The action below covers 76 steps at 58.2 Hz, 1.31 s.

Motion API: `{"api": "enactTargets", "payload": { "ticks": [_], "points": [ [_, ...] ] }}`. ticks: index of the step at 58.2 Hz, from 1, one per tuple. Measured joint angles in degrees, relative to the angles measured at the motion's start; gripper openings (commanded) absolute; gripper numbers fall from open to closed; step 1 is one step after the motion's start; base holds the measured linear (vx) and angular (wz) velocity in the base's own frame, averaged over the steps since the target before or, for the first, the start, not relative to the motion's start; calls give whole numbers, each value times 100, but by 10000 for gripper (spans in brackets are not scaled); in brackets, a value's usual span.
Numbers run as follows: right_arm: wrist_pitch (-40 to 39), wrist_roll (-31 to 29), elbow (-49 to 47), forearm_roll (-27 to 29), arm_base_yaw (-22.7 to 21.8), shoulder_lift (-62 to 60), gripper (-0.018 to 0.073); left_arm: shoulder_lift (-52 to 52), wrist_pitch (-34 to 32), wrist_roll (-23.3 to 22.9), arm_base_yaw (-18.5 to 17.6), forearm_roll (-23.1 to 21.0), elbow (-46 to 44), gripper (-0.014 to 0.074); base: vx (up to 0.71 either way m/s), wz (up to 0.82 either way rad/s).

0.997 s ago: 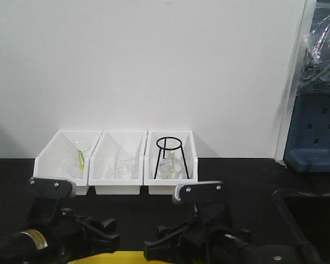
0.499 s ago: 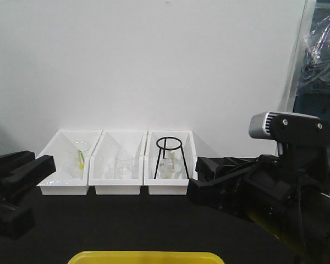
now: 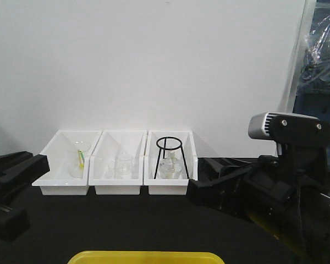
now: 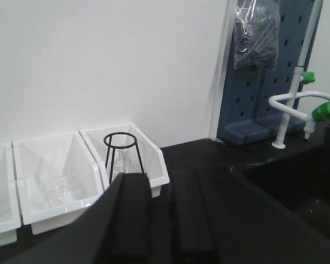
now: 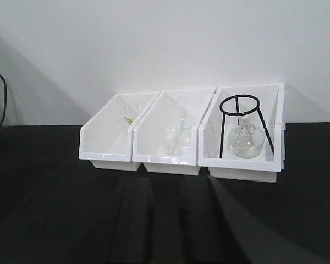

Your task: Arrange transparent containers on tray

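Note:
Only the far edge of the yellow tray (image 3: 146,257) shows, at the bottom of the front view. Small clear glass vessels (image 3: 121,166) stand in the middle white bin (image 3: 117,188); the left wrist view shows them (image 4: 51,184) too, and the right wrist view has them (image 5: 177,137) as well. Their exact shapes are hard to make out. My left gripper (image 3: 36,190) hovers at the left, in front of the bins, open and empty (image 4: 162,179). My right gripper (image 3: 193,179) hovers at the right, level with the right bin, also open and empty (image 5: 166,184).
The left bin (image 3: 63,187) holds a glass with a yellow-green item. The right bin (image 3: 166,187) holds a black wire tripod (image 3: 169,147) over a round flask. A blue pegboard (image 4: 264,82), a white tap (image 4: 297,104) and a dark sink lie to the right.
Both arms have risen from low over the tray and swung apart to the sides, uncovering the tray's edge. In the last half second the left gripper has moved slightly left.

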Motion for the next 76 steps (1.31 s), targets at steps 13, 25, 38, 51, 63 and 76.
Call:
{"api": "enactTargets", "payload": {
  "ticks": [13, 25, 38, 51, 63, 76],
  "points": [
    [0, -2, 0, 0, 0, 0, 230, -102, 130, 6, 0, 29, 196, 98, 0, 0],
    [0, -2, 0, 5, 0, 0, 230, -1307, -533, 6, 118, 547, 1663, -9, 0, 0],
    [0, -2, 0, 5, 0, 0, 230, -3051, -741, 6, 1176, 836, 3252, -8, 0, 0],
    [0, -2, 0, 5, 0, 0, 230, -4444, -317, 0, 2351, 1050, 4322, -8, 0, 0],
    [-39, -2, 0, 11, 0, 0, 230, -4971, 110, -575, 2771, 1141, 4604, -8, 0, 0],
    [-42, -2, 0, 17, 0, 0, 230, -4979, 470, -695, 2789, 1518, 4604, -8, 0, 0]
  ]
}}
